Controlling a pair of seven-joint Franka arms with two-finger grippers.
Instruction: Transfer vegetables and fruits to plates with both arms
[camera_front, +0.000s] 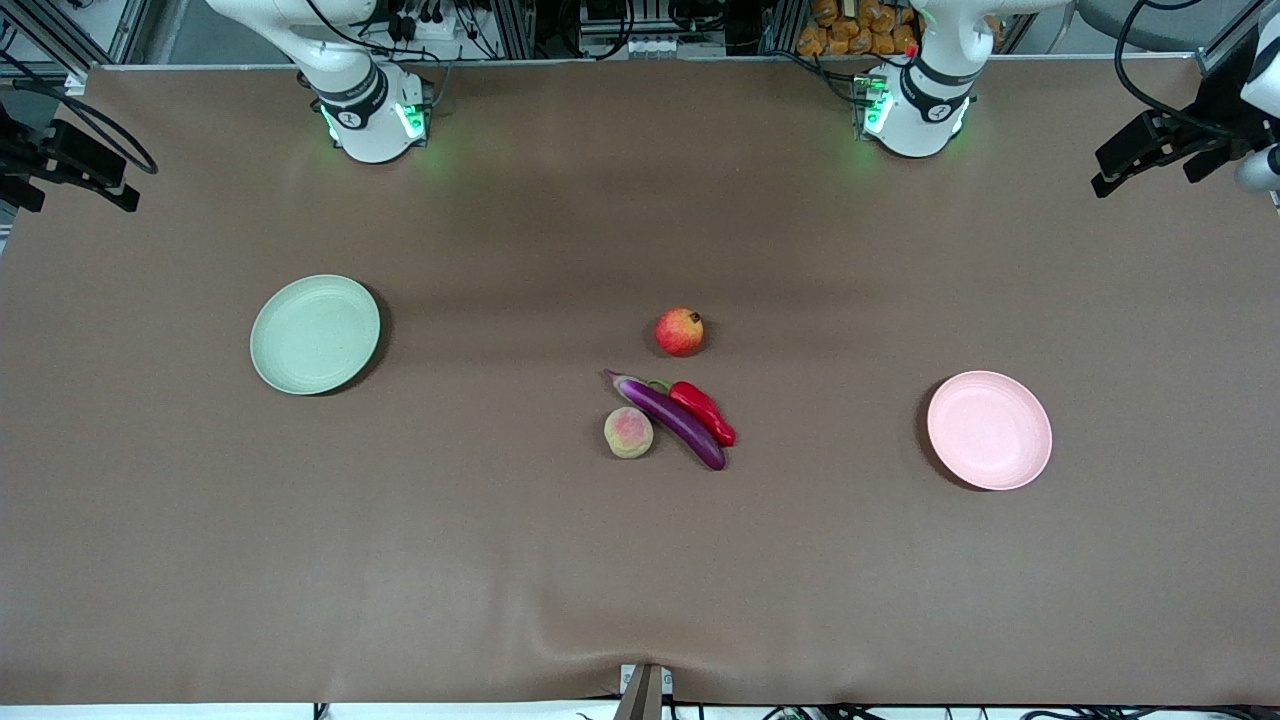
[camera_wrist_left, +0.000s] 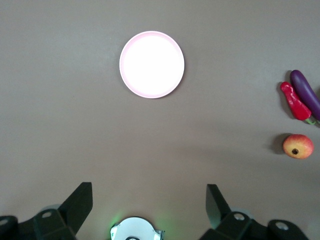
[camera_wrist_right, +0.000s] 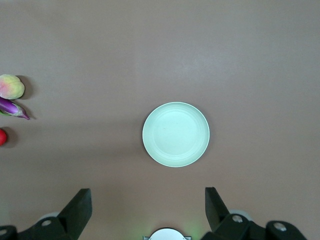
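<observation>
Brown cloth-covered table (camera_front: 300, 560) carrying four pieces of produce clustered mid-table and two plates well apart toward its ends.

Round shallow matte pale green plate (camera_front: 315, 334) toward the right arm's end, bare. Round shallow matte pale pink plate (camera_front: 989, 430) toward the left arm's end, bare, slightly nearer the front camera than the green one.

Round red pomegranate with a small dark crown (camera_front: 679, 332) lying apart from the other three, farther from the front camera. Long slender glossy purple eggplant (camera_front: 668, 417) lying diagonally, purple stem tip pointing toward the right arm's end. Shorter shiny red chili pepper with a green stem (camera_front: 704, 411) alongside the eggplant and touching it, on the side toward the left arm's end. Yellowish-green peach with a pink blush (camera_front: 628, 433) just beside the eggplant, on the side toward the right arm's end.

Left gripper (camera_wrist_left: 149, 202) raised high over bare table near the left arm's lit base, black fingers (camera_wrist_left: 80, 202) spread wide, holding nothing; pink plate directly in its wrist view. Right gripper (camera_wrist_right: 148, 206) raised likewise near the right arm's base, fingers (camera_wrist_right: 79, 206) spread wide, holding nothing; green plate centred in its wrist view. Both arms waiting, nothing yet on either plate.
</observation>
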